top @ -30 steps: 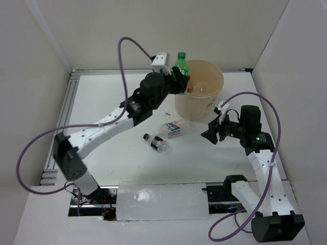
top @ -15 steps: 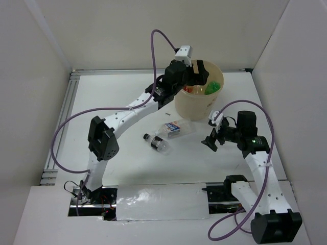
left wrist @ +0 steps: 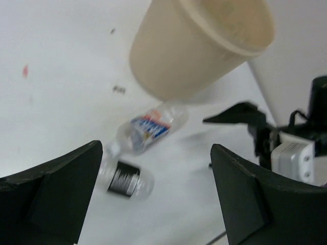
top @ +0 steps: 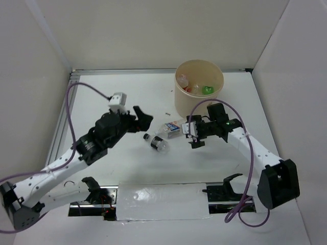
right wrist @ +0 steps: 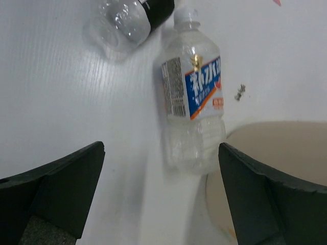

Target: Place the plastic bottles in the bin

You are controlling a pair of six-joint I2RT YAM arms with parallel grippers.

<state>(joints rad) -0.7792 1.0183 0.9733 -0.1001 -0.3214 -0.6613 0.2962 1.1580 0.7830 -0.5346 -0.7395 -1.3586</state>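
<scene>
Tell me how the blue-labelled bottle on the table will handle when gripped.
The blue-labelled bottle looks clear and empty, so it is probably light and easily dented. It lies on its side, so a nudge may roll it. Smooth plastic could slip.

Top view: the left arm (top: 76, 153) runs from its base at lower left diagonally toward the centre, and the left gripper (top: 144, 116) points right with jaws spread wide and nothing between them. The right arm (top: 250, 145) rises from its base at lower right and stretches leftward, the right gripper (top: 193, 132) likewise agape and empty. Each wrist view shows its two dark fingers (left wrist: 51, 199) far apart at the lower corners.
</scene>
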